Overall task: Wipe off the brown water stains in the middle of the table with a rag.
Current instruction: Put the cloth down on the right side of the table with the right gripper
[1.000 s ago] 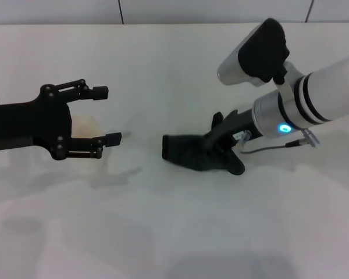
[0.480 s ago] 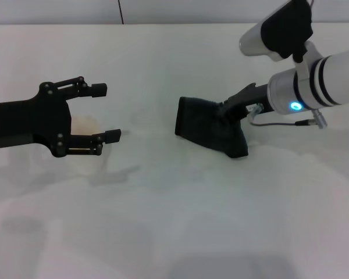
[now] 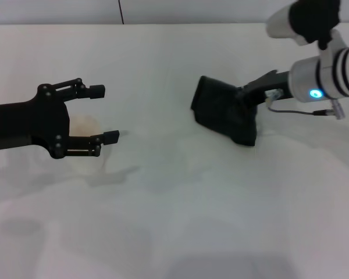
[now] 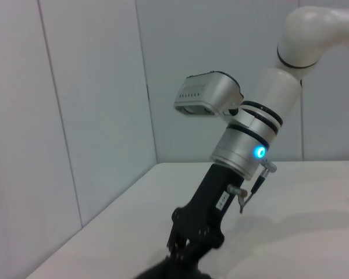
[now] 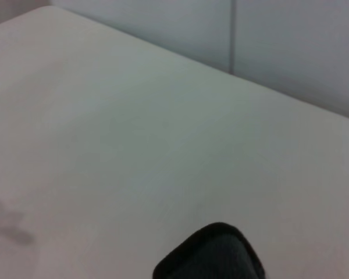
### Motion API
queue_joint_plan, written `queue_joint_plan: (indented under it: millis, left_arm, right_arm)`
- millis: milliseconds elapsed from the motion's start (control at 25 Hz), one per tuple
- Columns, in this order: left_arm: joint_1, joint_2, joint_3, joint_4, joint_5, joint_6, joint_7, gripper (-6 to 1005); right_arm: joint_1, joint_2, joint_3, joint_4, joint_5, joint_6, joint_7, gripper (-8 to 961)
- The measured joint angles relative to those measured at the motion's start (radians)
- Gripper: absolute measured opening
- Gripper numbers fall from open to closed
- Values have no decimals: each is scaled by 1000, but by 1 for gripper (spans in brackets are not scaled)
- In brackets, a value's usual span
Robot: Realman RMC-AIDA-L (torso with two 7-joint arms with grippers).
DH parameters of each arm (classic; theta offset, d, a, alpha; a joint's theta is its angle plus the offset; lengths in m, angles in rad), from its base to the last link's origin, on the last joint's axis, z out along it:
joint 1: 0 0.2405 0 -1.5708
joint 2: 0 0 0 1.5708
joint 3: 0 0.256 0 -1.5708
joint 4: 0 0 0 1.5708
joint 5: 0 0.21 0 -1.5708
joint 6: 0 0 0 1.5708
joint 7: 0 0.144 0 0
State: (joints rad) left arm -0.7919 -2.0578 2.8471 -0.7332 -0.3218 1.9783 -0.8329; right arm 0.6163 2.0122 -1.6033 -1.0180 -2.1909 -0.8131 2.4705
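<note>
My right gripper (image 3: 248,97) is shut on the black rag (image 3: 223,111), which it holds right of the middle of the white table (image 3: 174,192). The rag hangs spread out; its lower corner is close to the tabletop. In the left wrist view the right gripper (image 4: 189,244) points down, with the rag (image 4: 173,272) at its tip. The right wrist view shows only an edge of the rag (image 5: 212,256). I see a brownish stain on the table. My left gripper (image 3: 104,114) is open and hovers at the left, empty.
A brownish stain shows on the table under the left gripper's fingers. A grey wall (image 3: 163,10) runs along the table's far edge.
The right gripper has carried the rag up off the tabletop and toward the back right; the rag now hangs unfolded. The left arm has barely moved.
</note>
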Motion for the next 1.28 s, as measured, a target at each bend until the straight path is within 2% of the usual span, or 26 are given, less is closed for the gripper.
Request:
queue_joint_plan:
  millis: [320, 400, 640, 920, 1120, 1280]
  left_arm:
    - [6, -2, 0, 0, -20, 0, -6, 879]
    - [10, -3, 0, 0, -22, 0, -7, 879]
    - [34, 4, 0, 0, -44, 6, -9, 879]
    - [43, 6, 0, -3, -61, 8, -12, 879]
    - [43, 5, 0, -3, -62, 8, -20, 879]
    - [43, 5, 0, -3, -62, 8, -20, 879]
  right_arm:
    - [-107, -5, 101, -104, -45, -50, -2, 49]
    - [-156, -6, 124, -160, -55, -84, -3, 49]
    - [-206, -5, 154, -235, -95, -165, -3, 49]
    - [-290, -7, 254, -316, -114, -278, -13, 49]
    - [-316, -8, 333, -329, -121, -360, -39, 49]
    - [-324, -9, 338, -327, -122, -389, -44, 49]
